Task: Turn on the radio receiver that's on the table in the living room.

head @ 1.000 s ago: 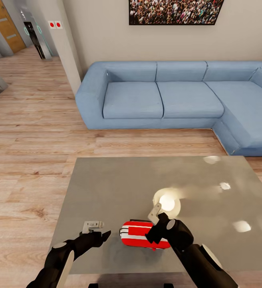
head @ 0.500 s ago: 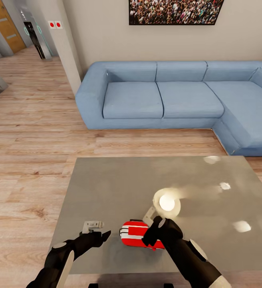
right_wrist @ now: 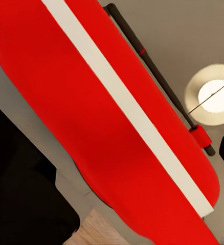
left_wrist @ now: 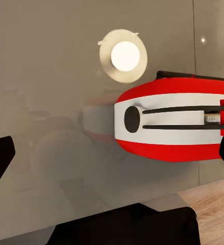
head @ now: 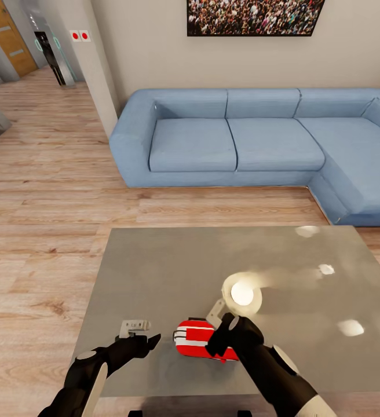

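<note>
Since 1 s ago the right hand (head: 215, 324) has dropped lower and swung a bit toward the left, now pressed over the right end of the radio receiver (head: 197, 339); almost no change in the last half sec, and radio + left arm sit where they were. Nearest: both black forearms come in over the counter's (head: 155, 266) near edge. Left hand (head: 135, 328) hovers just beside the radio's left end, not touching it, fingers wide open, holding nothing. Radio lies on its side near the counter's near edge, roughly mid-width; left wrist view shows its white face w/ dark round dial (left_wrist: 132, 119) and two slots, red body mirrored in the glossy grey top. Right wrist view is very close on the red shell (right_wrist: 91, 127), white trim stripe and thin black handle (right_wrist: 158, 76). Right hand's wrist hides its fingers; can't tell whether it's wide or closed. Beyond the radio, a lamp reflection (head: 242, 293) glows on the counter. Farther: wood floor (head: 45, 191), blue L-shaped sofa (head: 236, 139), crowd picture (head: 254, 16) on the beige wall.
</note>
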Available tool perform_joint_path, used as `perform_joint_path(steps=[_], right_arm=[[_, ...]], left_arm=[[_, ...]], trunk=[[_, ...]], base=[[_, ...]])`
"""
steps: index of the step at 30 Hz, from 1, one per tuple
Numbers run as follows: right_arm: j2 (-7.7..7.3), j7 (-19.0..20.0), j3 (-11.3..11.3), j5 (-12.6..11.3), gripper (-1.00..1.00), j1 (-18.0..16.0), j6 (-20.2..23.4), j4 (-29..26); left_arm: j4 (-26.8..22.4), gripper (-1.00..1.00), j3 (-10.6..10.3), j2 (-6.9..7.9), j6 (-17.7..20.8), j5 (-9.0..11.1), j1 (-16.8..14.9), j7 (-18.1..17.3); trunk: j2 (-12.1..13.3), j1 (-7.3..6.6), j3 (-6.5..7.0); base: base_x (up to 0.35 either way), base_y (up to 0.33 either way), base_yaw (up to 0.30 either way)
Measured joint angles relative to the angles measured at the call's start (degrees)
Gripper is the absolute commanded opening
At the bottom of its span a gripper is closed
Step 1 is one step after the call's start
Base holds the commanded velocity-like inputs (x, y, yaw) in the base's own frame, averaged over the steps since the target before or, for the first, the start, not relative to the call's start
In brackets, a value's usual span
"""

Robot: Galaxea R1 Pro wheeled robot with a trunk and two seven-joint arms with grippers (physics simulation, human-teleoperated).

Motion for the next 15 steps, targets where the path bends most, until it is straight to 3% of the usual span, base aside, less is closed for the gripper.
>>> perform_joint_path(steps=[12,15], right_arm=[[0.06,-0.07,-0.07,-0.06,1.00,-1.62,-2.56,4.60],[0.16,-0.07,-0.08,-0.09,1.00,-3.50,-2.70,7.78]], left_arm=[[0.00,1.00,0.00,-0.01,0.00,-0.01,0.00,0.04],[0.00,1.00,0.00,0.00,0.00,-0.03,0.00,0.03]], trunk=[[0.00,0.00,0.00],[0.00,0.00,0.00]], base=[[0.000,0.000,0.000],[0.000,0.000,0.000]])
